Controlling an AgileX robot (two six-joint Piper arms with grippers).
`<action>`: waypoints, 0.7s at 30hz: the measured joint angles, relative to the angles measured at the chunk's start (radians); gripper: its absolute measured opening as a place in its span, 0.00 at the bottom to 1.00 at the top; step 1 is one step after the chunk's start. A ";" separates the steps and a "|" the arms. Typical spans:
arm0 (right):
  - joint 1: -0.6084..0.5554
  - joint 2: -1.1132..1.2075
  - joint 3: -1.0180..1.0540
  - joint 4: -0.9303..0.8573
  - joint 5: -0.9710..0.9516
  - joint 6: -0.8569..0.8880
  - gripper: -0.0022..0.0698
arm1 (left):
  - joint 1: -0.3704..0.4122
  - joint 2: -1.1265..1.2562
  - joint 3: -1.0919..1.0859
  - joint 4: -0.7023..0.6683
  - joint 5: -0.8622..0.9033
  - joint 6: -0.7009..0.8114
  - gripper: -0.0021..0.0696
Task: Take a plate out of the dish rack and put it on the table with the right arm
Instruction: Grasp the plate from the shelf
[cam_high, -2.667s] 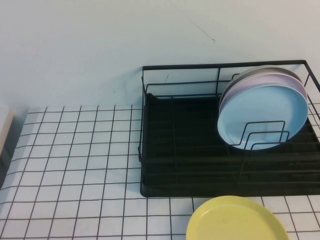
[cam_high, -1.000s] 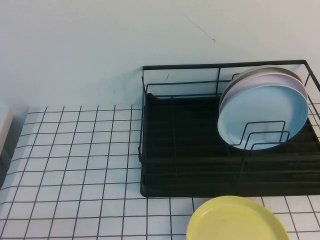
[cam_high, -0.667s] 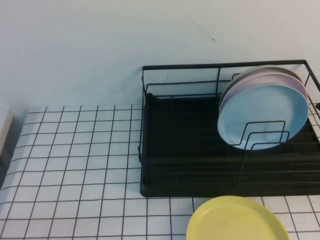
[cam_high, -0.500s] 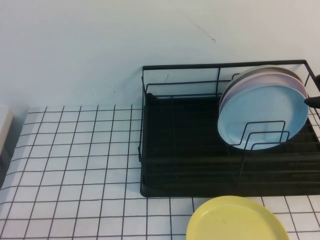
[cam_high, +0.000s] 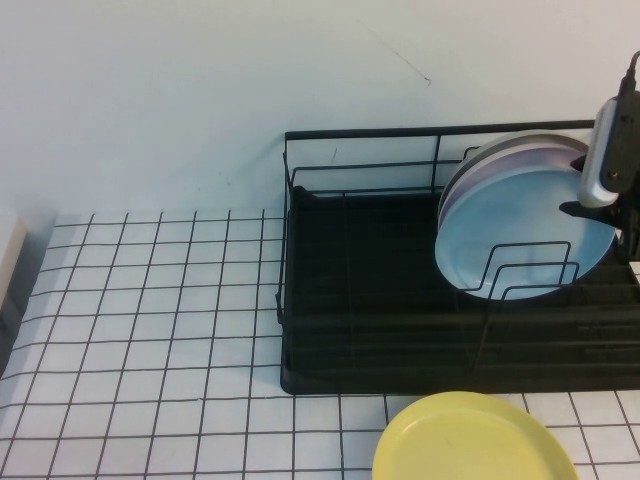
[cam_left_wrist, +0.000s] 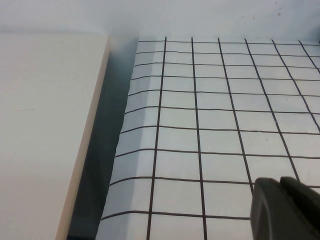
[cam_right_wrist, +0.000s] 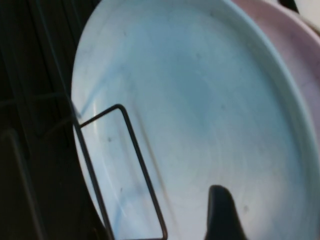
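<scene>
The light blue plate (cam_high: 520, 235) stands upright at the front of a stack in the right end of the black dish rack (cam_high: 360, 290), behind wire dividers. My right gripper (cam_high: 583, 208) has come in from the right and is at the plate's right rim, open. In the right wrist view the plate (cam_right_wrist: 190, 115) fills the frame, with one dark fingertip (cam_right_wrist: 218, 197) in front of its face; the other finger is out of view. My left gripper (cam_left_wrist: 280, 187) is shut and empty over the gridded table (cam_left_wrist: 210, 125), out of the high view.
A pale pink plate (cam_high: 545, 157) and a grey plate (cam_high: 520, 140) stand behind the blue one. A yellow plate (cam_high: 470, 440) lies on the table (cam_high: 150, 320) in front of the rack. A white ledge (cam_left_wrist: 45, 125) borders the table's left edge.
My right arm has come into the high view from the right edge and moved left to the blue plate's right rim. The plates and rack have not moved.
</scene>
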 joint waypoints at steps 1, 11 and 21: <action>0.003 0.010 0.000 0.005 -0.013 -0.005 0.57 | 0.000 0.000 0.000 0.000 0.000 0.000 0.02; 0.016 0.052 0.000 0.024 -0.074 -0.029 0.42 | 0.000 0.000 0.000 0.000 0.000 0.000 0.02; 0.018 0.027 0.000 0.068 -0.078 -0.015 0.16 | 0.000 0.000 0.000 0.000 0.000 0.000 0.02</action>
